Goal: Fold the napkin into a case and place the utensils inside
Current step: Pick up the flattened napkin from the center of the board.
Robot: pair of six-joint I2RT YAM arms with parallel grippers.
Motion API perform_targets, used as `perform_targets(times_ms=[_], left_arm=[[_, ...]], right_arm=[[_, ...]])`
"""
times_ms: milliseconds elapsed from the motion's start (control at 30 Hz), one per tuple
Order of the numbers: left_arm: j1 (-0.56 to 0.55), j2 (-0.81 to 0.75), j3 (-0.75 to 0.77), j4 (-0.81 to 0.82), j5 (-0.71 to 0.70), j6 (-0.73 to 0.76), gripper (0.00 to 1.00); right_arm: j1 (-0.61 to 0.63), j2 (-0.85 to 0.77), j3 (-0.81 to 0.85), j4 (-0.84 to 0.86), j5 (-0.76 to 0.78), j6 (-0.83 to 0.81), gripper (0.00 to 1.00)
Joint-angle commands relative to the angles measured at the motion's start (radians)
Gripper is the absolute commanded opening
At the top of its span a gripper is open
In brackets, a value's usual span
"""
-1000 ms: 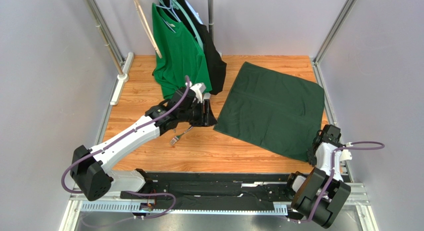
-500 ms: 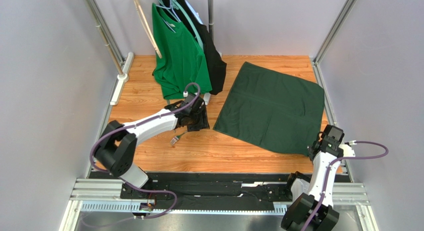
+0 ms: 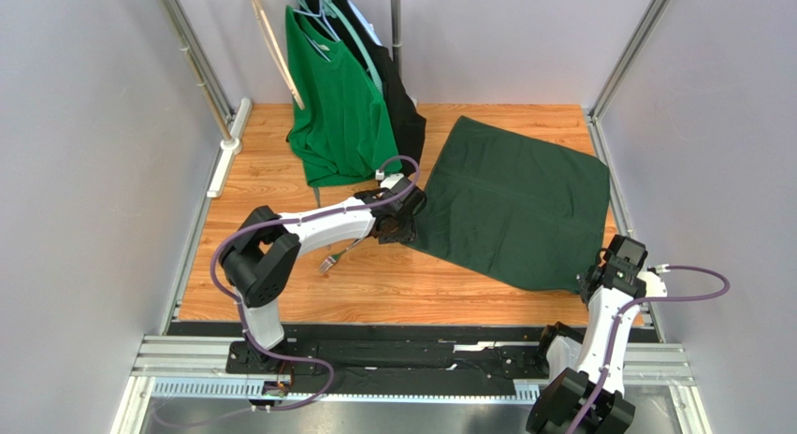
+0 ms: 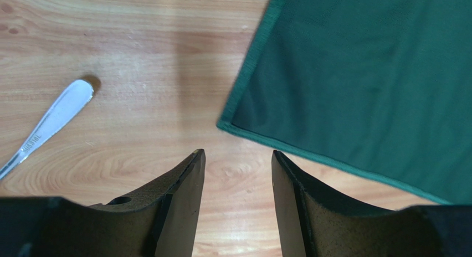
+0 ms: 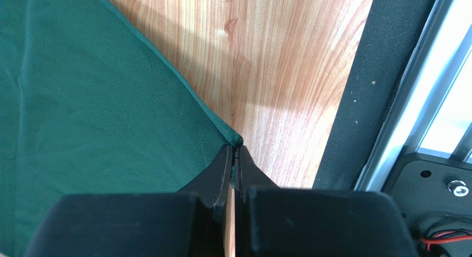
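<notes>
The napkin (image 3: 514, 205) lies flat on the wooden table, a dark green square turned slightly. My left gripper (image 3: 404, 226) hovers open at its near-left corner. In the left wrist view that corner of the napkin (image 4: 360, 80) lies just ahead of the left gripper (image 4: 237, 153), with bare wood between the fingers. My right gripper (image 3: 599, 282) is shut on the napkin's near-right corner; the right wrist view shows the right gripper (image 5: 235, 149) pinching the hem of the napkin (image 5: 99, 102). A silver fork (image 3: 335, 257) lies left of the napkin, its handle (image 4: 52, 121) showing at the left.
A bright green T-shirt (image 3: 337, 97) and a black garment (image 3: 404, 116) hang from a rack at the back, just behind my left arm. Metal frame posts and grey walls close in both sides. A black rail (image 5: 354, 102) runs right beside my right gripper.
My left arm has come down at the napkin's near-left corner, staying open. My right gripper has closed on the near-right corner.
</notes>
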Motion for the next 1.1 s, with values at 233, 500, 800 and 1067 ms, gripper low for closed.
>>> perform_targets(times_ms=[233,500,800,1067], left_arm=[[-0.021,0.114,0.099,-0.071,-0.102,-0.036,0.56],[-0.02,0.185,0.154,-0.116,-0.086,-0.05,0.53],[-0.017,0.274,0.188,-0.101,-0.007,-0.05,0.14],[-0.018,0.109,0.142,-0.035,-0.031,0.047,0.0]], right_arm=[[0.003,-0.023,0.033,-0.004,-0.003,0.001,0.0],[0.005,-0.035,0.037,-0.014,-0.008,0.007,0.0],[0.003,-0.052,0.062,-0.036,0.007,-0.002,0.0],[0.003,-0.096,0.129,-0.057,0.001,-0.091,0.0]])
